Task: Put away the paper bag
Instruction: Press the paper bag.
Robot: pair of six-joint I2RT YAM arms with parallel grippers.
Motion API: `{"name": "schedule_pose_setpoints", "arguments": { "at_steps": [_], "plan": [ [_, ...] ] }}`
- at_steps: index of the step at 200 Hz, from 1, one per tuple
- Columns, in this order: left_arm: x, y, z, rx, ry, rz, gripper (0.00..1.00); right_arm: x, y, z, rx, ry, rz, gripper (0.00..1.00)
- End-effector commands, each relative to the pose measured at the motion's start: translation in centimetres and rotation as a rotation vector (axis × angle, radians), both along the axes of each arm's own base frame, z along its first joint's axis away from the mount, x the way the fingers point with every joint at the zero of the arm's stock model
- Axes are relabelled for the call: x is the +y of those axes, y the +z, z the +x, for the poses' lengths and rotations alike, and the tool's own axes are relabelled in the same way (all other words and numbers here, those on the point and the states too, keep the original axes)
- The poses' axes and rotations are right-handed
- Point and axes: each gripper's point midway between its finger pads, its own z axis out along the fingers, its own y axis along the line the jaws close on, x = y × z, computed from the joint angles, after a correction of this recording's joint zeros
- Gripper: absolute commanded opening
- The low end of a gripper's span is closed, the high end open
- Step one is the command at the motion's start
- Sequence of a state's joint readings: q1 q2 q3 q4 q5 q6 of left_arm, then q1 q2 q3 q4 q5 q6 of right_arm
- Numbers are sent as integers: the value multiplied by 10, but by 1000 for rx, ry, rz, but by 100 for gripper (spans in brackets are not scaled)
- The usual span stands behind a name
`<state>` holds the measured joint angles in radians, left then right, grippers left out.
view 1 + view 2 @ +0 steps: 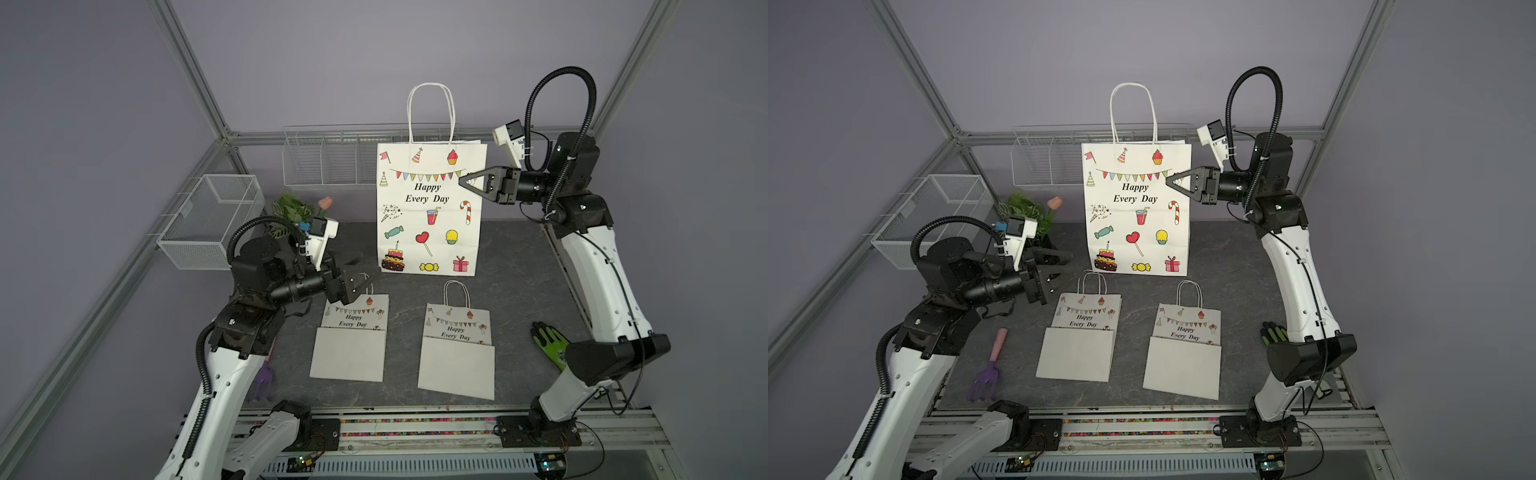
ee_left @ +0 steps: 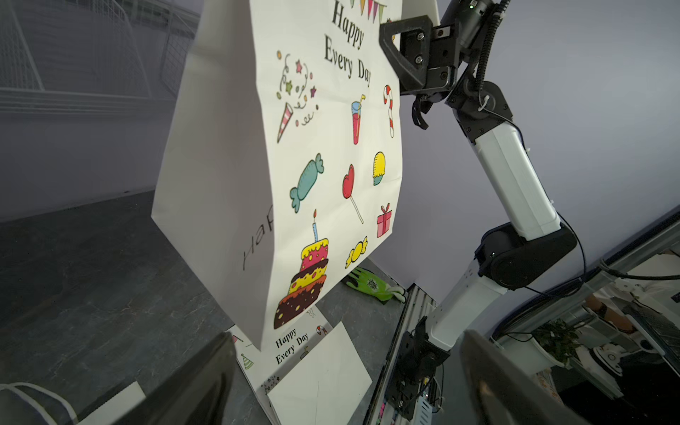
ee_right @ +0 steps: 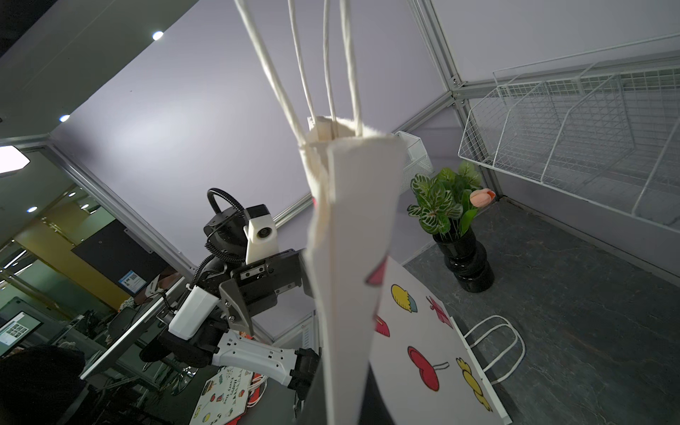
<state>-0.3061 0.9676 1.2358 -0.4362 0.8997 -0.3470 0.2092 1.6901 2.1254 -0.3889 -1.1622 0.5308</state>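
A large white paper bag (image 1: 430, 216) (image 1: 1136, 216) printed "Happy Every Day" stands upright at the middle back, handles up. I cannot tell whether its base rests on the dark table. My right gripper (image 1: 463, 181) (image 1: 1169, 180) is shut on the bag's right edge near the top. The right wrist view shows that folded edge (image 3: 353, 257) running between the jaws of the right gripper (image 3: 346, 404). My left gripper (image 1: 359, 274) (image 1: 1061, 264) (image 2: 349, 397) hangs open and holds nothing. It is left of and below the bag, over the handles of a small folded bag (image 1: 351, 340).
A second small folded bag (image 1: 457, 353) lies flat in front. A mesh basket (image 1: 208, 220) hangs at the left and a wire rack (image 1: 328, 162) at the back. A potted plant (image 1: 291, 212), a green glove (image 1: 548, 340) and a purple rake (image 1: 988, 365) sit round the edges.
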Motion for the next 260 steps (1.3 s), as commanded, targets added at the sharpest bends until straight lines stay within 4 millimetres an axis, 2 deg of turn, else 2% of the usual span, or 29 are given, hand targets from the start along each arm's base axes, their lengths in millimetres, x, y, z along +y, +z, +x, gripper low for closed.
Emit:
{"name": "schedule_pose_setpoints", "arguments": {
  "at_steps": [1,46,67,102,154,198,260],
  "plan": [
    [-8,5,-1,21,-63,-64,97,-5,12,-15,-71,-29,0,7],
    [-15,12,7,10,-50,-94,96,-5,6,-19,-69,-35,3,7],
    [-29,13,1,10,-88,-79,89,-4,0,-15,-60,-45,-3,7],
    [-50,-3,-4,29,-133,-2,78,-5,0,-13,-61,-63,-8,7],
    [-48,-11,-1,36,-105,27,74,-7,8,-17,-85,-77,-7,7],
    [-50,-28,5,69,-86,73,72,-10,14,-18,-100,-102,-1,7],
    [-58,-37,10,73,-87,93,53,-10,24,-23,-103,-94,28,7]
  ]
}}
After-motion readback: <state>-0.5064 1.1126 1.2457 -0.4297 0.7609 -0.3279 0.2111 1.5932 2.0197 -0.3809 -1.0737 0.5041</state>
